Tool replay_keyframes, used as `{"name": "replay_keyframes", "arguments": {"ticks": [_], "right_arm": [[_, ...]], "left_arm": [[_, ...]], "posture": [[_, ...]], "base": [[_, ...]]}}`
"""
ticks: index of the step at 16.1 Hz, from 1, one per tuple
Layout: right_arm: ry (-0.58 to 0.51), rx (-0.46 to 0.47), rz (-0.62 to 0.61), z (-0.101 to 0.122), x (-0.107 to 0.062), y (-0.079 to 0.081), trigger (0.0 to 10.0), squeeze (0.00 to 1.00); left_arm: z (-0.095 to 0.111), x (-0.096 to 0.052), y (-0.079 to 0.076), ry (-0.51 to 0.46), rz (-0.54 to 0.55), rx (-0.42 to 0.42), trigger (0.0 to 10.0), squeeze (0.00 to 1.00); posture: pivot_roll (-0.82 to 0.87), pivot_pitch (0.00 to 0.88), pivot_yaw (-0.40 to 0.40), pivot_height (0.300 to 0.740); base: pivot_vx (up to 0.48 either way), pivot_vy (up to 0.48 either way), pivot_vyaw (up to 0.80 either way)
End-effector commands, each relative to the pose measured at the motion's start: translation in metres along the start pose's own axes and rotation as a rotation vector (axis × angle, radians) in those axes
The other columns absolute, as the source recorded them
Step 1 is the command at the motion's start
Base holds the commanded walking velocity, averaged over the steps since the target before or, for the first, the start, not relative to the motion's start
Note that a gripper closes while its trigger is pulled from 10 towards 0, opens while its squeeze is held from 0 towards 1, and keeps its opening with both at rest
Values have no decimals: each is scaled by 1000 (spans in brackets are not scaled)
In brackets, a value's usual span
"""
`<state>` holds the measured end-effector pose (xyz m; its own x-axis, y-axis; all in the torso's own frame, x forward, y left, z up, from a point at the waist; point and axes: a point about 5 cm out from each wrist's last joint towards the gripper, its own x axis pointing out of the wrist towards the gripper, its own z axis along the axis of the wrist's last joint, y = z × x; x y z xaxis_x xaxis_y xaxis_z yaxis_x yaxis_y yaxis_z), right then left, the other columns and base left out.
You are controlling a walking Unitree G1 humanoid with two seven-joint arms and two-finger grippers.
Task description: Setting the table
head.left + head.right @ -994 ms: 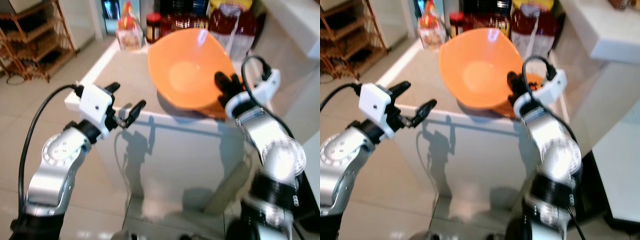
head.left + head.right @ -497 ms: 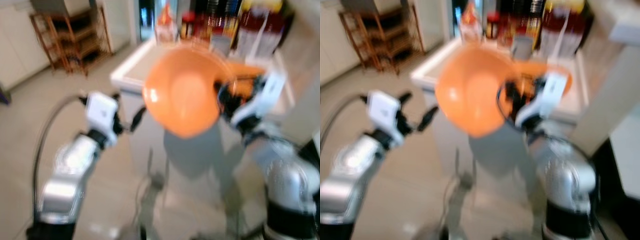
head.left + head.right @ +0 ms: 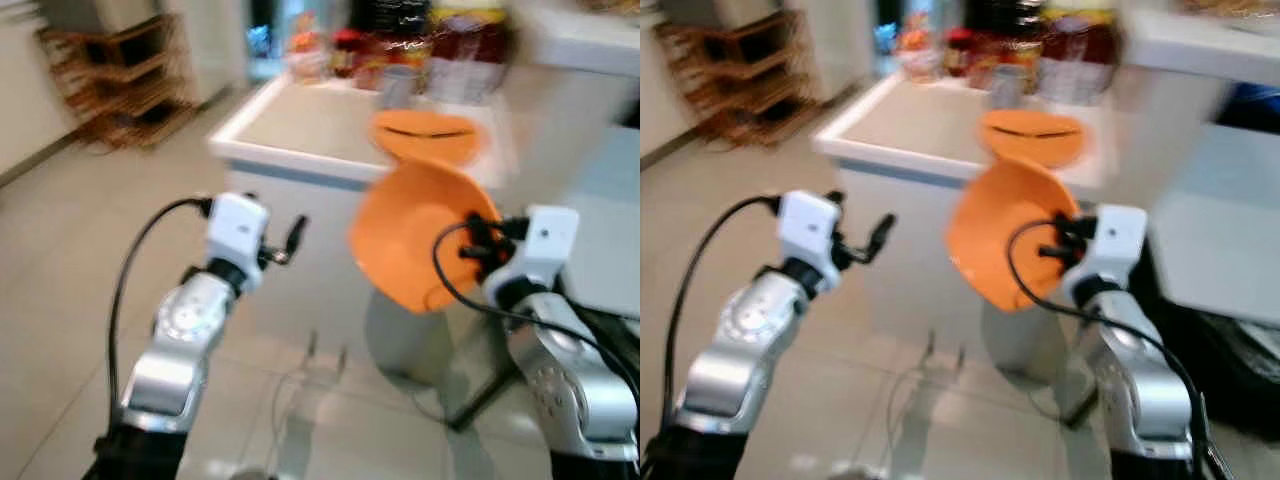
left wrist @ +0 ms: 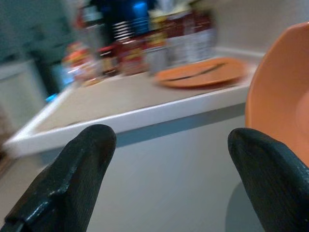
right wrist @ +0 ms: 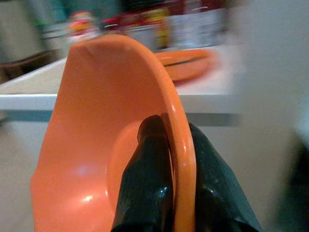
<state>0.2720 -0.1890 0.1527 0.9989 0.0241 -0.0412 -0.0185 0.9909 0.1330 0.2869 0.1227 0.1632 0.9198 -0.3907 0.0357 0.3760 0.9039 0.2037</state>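
Nearest the camera, the right gripper (image 5: 169, 179) is clamped on the rim of a round orange plastic bowl (image 3: 420, 235): one black finger (image 5: 147, 183) lies inside the bowl and the other outside, with the rim pinched between them. The bowl hangs in the air off the counter, tipped nearly on edge, its hollow facing back toward the head cameras. It extends from the gripper toward ten o'clock, and the white wrist housing sits at about three o'clock of it.

At about nine o'clock of the bowl and apart from it, the left gripper (image 3: 285, 240) is raised in front of the counter's side, its two black fingers (image 4: 72, 179) spread wide with nothing between them. In the left wrist view the bowl's edge shows just beyond one fingertip, not touching it.

Beyond both grippers, toward twelve o'clock, stands a white-edged counter with a beige top (image 3: 300, 125). On it, past the held bowl, lies a flat orange plate (image 3: 425, 135). Behind the plate, along the counter's far edge, is a blurred row of jars and bottles with red and dark contents (image 3: 400, 45).

Farther off at ten o'clock, a brown wooden shelf rack (image 3: 115, 80) stands on the pale tiled floor (image 3: 60, 260).
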Motion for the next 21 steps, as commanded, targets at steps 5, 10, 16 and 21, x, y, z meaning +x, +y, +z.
{"name": "replay_keyframes", "arguments": {"ticks": [5, 10, 16, 21], "right_arm": [[-103, 3, -100, 13, 5, -14, 10000, 0], [-102, 34, -169, 13, 2, -25, 10000, 0], [-100, 18, -234, 14, -4, -39, 10000, 0], [-109, 39, -222, 19, -5, -38, 10000, 0]], "left_arm": [[5, 7, -6, -24, -22, 30, 10000, 0], [5, 10, -13, -38, -54, 15, 10000, 0], [18, 14, -7, -107, -3, -16, 10000, 0], [17, 13, -6, -87, 4, -60, 10000, 0]], "posture": [[21, 0, -12, 740], [-6, 0, 10, 740], [-9, 0, 21, 740], [-20, 0, 28, 740]], "base": [[0, -480, 0], [0, -480, -276], [0, -480, -133], [0, -384, 0]]}}
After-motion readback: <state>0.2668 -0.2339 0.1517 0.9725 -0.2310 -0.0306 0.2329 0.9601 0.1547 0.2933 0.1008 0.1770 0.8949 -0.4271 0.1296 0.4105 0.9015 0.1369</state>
